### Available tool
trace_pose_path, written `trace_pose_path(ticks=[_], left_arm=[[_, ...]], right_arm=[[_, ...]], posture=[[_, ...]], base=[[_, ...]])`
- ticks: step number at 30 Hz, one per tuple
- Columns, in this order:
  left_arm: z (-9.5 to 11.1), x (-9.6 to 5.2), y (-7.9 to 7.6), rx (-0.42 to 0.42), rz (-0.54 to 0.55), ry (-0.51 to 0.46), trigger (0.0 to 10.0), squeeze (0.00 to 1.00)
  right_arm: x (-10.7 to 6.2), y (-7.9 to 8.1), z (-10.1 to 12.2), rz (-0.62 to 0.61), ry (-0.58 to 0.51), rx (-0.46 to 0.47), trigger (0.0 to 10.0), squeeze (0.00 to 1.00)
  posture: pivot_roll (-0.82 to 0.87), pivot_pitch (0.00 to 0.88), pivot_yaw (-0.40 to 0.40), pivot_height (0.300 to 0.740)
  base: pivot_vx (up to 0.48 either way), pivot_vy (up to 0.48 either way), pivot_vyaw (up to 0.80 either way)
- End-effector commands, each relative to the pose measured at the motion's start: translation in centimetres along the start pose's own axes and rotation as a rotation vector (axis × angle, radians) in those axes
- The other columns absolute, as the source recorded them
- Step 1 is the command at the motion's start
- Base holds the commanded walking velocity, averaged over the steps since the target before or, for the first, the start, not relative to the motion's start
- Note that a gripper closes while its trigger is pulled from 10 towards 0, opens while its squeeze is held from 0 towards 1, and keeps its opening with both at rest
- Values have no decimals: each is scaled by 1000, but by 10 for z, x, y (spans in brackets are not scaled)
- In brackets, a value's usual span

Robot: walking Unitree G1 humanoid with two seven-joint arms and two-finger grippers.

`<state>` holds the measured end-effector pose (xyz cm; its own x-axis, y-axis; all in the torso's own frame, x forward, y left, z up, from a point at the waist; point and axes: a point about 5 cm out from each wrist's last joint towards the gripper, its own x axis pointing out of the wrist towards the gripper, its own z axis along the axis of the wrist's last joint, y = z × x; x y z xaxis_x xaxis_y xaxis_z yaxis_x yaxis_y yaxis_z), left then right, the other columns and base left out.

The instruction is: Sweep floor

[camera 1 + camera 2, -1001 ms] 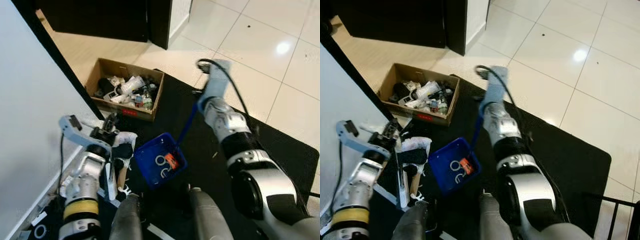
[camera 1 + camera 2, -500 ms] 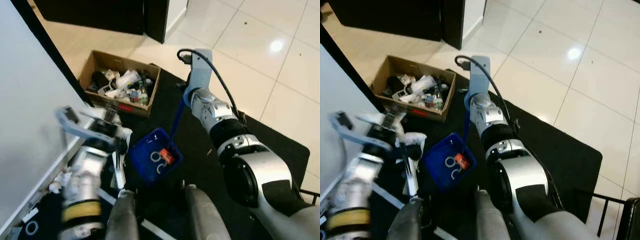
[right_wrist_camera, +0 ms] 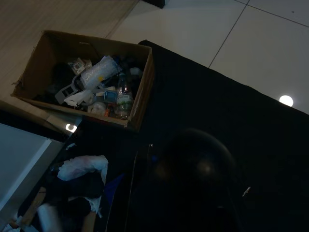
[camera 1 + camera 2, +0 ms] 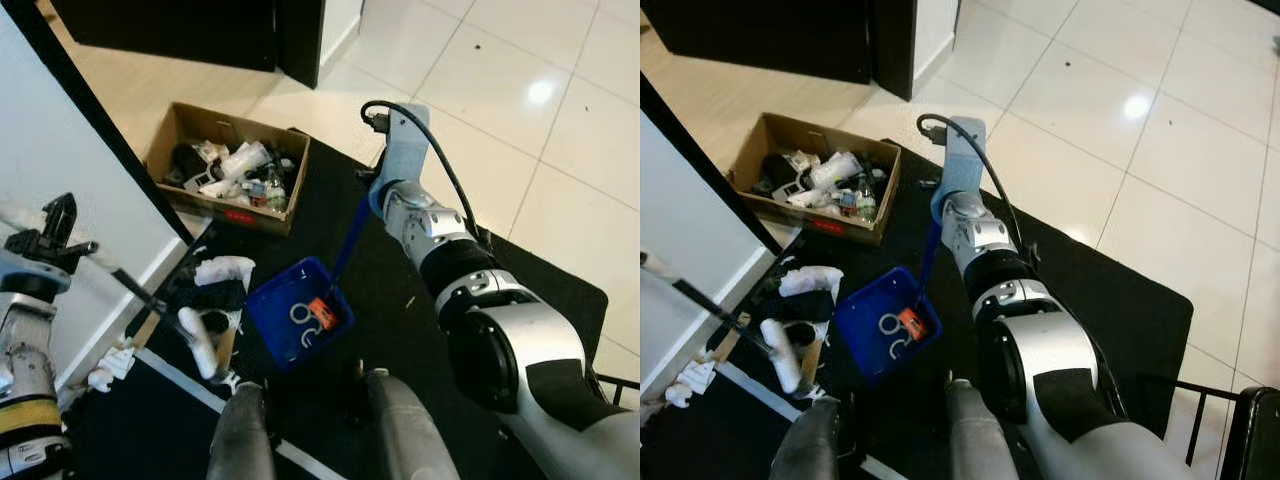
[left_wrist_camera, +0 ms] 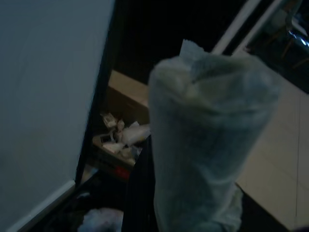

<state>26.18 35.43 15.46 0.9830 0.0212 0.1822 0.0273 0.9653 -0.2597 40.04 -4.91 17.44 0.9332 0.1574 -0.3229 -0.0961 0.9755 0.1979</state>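
Left eye view puts our right gripper at the top of the dustpan's blue handle, above the black mat. We judge it closed on that handle, though the fingers themselves are hidden behind the wrist, so we cannot tell for certain. The handle runs down to the dustpan, which rests on the mat and holds some rings and an orange scrap.

Our left gripper is raised near the white wall, well apart from the pan. A dark rod slants down from it to a pale wrapped end among the litter just beside the pan's open side. We cannot tell how the left fingers stand; the left wrist view shows a pale wrapped shape close to the lens.

In our judgement the step is to draw that litter into the pan. Done well, the right arm holds the pan's lip flat on the mat and steady, while the left sweeps low and short toward it.

The box of rubbish sits beyond, at the mat's edge.
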Motion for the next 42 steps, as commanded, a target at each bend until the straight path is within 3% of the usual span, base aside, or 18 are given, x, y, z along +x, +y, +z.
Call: trace_pose_path(ticks=[1,2,5,7,10,11,13,14,15,16,18,20,23,26,30,37,41,42], left_arm=[[-18,-11,8,15,32,72,10000,0],[-18,-11,8,15,32,72,10000,0],[-54,-21,5,-66,86,155,10000,0],[-82,-23,-15,-250,87,181,10000,0],[-120,-25,-67,-507,31,209,10000,0],[-120,-25,-67,-507,31,209,10000,0],[-142,-25,-116,-674,-38,245,10000,0],[-142,-25,-116,-674,-38,245,10000,0],[-151,-20,-166,-802,-145,270,10000,0],[-151,-20,-166,-802,-145,270,10000,0],[-150,-13,-200,-890,-227,269,10000,0],[-145,-3,-224,-961,-283,254,10000,0],[-141,3,-238,-996,-323,243,10000,0],[-122,13,-272,-1078,-415,222,10000,0],[-111,17,-284,-1106,-456,202,10000,0],[-94,21,-287,-1143,-463,147,10000,0],[-78,23,-274,-1062,-484,101,10000,0],[-71,23,-267,-991,-502,81,10000,0]], right_arm=[[0,3,-35,38,141,73,10000,0],[0,3,-35,38,141,73,10000,0],[0,0,-37,33,143,70,10000,0],[0,-1,-38,30,145,71,10000,0],[0,0,-39,29,147,70,10000,0],[0,0,-39,29,147,70,10000,0],[0,1,-38,30,146,68,10000,0],[0,1,-38,30,146,68,10000,0],[0,0,-37,27,144,66,10000,0],[0,0,-37,27,144,66,10000,0],[0,-1,-36,25,142,65,10000,0],[0,-2,-36,23,141,66,10000,0],[0,-2,-35,21,139,67,10000,0],[0,-3,-34,16,136,75,10000,0],[1,-6,-33,7,134,85,10000,0],[1,-9,-30,0,125,95,10000,0],[1,-9,-30,-2,124,97,10000,0],[1,-9,-30,-2,124,97,10000,0]], posture=[[-62,346,-79,740],[-62,346,-79,740],[-58,342,-80,740],[-59,346,-80,740],[-73,347,-81,740],[-73,347,-81,740],[-73,347,-81,740],[-73,347,-81,740],[-82,346,-87,740],[-82,346,-87,740],[-85,346,-87,740],[-88,345,-86,740],[-92,344,-85,740],[-90,346,-83,740],[-87,346,-83,740],[-78,346,-81,740],[-69,348,-76,740],[-65,348,-74,740]], base=[[0,0,0],[0,0,0],[0,0,0],[0,0,0],[0,0,0],[0,0,0],[0,0,0],[0,0,0],[0,0,0],[0,0,0],[0,0,0],[0,0,0],[0,0,0],[0,0,0],[0,0,0],[0,0,0],[0,0,0],[0,0,0]])
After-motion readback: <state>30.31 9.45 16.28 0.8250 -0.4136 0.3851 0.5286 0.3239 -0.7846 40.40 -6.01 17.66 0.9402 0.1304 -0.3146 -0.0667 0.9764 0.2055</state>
